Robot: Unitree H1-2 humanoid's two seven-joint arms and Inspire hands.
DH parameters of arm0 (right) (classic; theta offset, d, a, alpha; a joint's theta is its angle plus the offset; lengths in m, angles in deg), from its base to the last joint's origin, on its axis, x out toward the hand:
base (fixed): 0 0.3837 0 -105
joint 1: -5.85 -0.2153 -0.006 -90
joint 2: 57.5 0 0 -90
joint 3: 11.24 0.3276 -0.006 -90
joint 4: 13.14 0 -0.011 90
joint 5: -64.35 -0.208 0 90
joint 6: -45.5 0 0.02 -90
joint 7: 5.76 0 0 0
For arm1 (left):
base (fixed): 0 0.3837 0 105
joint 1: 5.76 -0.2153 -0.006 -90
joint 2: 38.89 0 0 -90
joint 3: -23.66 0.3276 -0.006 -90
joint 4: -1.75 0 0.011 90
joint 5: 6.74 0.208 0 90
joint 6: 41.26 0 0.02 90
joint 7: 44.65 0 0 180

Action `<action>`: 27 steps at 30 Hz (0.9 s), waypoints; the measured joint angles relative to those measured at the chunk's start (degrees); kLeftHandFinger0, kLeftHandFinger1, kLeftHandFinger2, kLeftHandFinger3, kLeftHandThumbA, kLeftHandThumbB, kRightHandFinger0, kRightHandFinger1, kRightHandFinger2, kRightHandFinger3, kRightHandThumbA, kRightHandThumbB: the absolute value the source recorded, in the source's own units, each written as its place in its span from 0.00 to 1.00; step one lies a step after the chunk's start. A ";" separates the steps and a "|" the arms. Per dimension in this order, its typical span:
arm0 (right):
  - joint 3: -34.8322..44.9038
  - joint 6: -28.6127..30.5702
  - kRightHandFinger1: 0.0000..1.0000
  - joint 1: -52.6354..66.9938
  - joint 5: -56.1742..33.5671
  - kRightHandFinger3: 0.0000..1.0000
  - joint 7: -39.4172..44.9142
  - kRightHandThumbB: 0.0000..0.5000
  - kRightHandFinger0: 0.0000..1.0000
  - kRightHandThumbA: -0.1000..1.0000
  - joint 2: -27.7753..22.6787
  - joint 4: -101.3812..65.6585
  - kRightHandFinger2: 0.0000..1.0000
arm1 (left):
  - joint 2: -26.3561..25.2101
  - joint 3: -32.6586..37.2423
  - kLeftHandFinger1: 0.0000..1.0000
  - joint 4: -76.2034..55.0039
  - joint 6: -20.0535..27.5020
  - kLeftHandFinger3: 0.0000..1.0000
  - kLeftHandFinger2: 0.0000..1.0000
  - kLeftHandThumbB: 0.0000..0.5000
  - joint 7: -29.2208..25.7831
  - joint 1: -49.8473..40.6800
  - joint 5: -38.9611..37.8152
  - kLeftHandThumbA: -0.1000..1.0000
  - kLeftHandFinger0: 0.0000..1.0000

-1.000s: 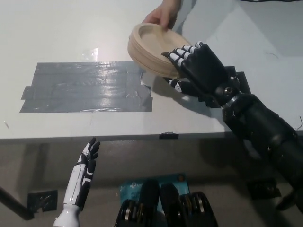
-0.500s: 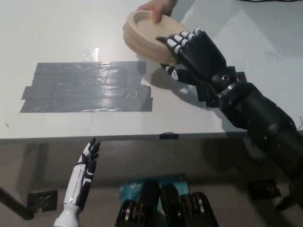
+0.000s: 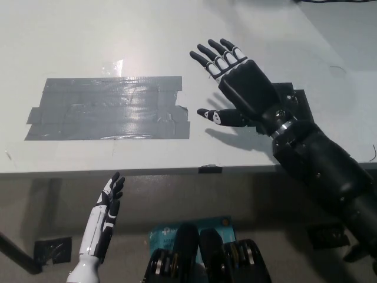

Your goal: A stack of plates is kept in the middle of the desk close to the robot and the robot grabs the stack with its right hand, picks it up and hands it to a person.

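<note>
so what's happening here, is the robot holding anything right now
No, nothing is held at this moment. The black right robot hand is raised over the white desk with its fingers spread open and empty. The white left robot hand hangs below the desk's front edge, also open and idle. A patch of grey duct tape strips is stuck on the desk to the left of the black hand. No plates and no person are in view.

Desk (image 3: 88,41): plain white, glossy. Tape patch (image 3: 109,109): dark grey overlapping strips with shiny glare streaks. Right hand (image 3: 235,82): black with white finger segments. Left hand (image 3: 109,200): white with black fingertips. Small black marker (image 3: 210,170) on desk edge.
</note>
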 measured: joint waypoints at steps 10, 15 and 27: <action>4.58 -3.05 1.00 8.51 -4.28 1.00 7.42 1.00 1.00 0.85 -5.06 -20.75 1.00 | 0.02 -0.05 1.00 0.14 -0.29 1.00 1.00 0.53 0.01 0.03 0.01 1.00 1.00; 5.88 -4.49 1.00 14.25 -5.51 1.00 9.20 0.97 1.00 0.85 -6.97 -28.69 1.00 | 0.02 -0.06 1.00 0.30 -0.39 1.00 1.00 0.52 0.02 0.04 0.02 1.00 1.00; 8.03 -7.11 1.00 38.04 -9.42 1.00 11.20 0.55 1.00 1.00 -5.71 -52.12 1.00 | 0.03 -0.09 1.00 0.86 -0.60 1.00 1.00 0.52 0.01 -0.08 0.03 1.00 1.00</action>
